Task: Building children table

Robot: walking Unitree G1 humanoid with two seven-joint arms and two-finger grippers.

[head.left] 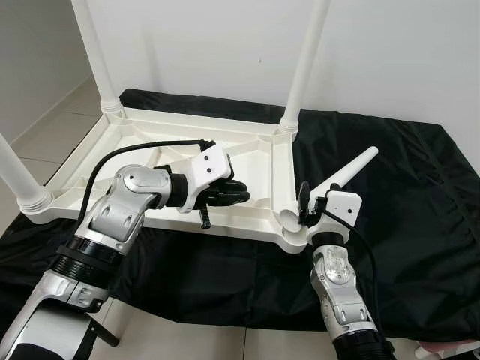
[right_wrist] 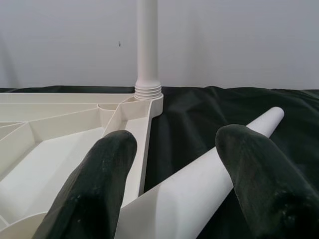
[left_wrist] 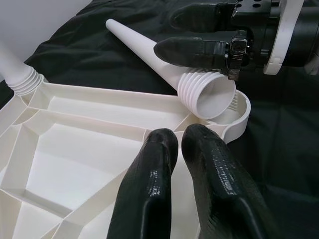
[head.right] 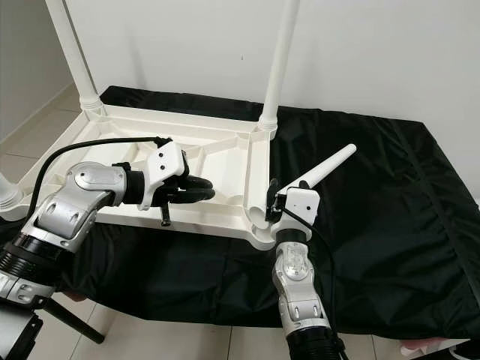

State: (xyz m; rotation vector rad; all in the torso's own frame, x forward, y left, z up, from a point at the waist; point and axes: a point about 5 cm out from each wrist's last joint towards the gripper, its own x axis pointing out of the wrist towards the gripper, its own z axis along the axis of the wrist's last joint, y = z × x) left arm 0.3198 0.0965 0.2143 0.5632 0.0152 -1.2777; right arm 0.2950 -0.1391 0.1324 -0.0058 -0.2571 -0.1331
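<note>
At lower right, the right gripper (head.left: 304, 204) was open over a tilted leg (head.left: 341, 177) at the tabletop (head.left: 247, 217) corner socket. At centre, the left gripper (head.left: 241, 191) reached over the tabletop, fingers together, holding nothing.

Upturned white plastic table top (head.left: 150, 154) at frame centre-left on the black cloth (head.left: 405, 217), three screwed-in white legs (head.left: 304, 64) at its upper and left corners, a loose tapered white leg (head.left: 346, 174) lying at its lower-right corner socket, wall behind.
</note>
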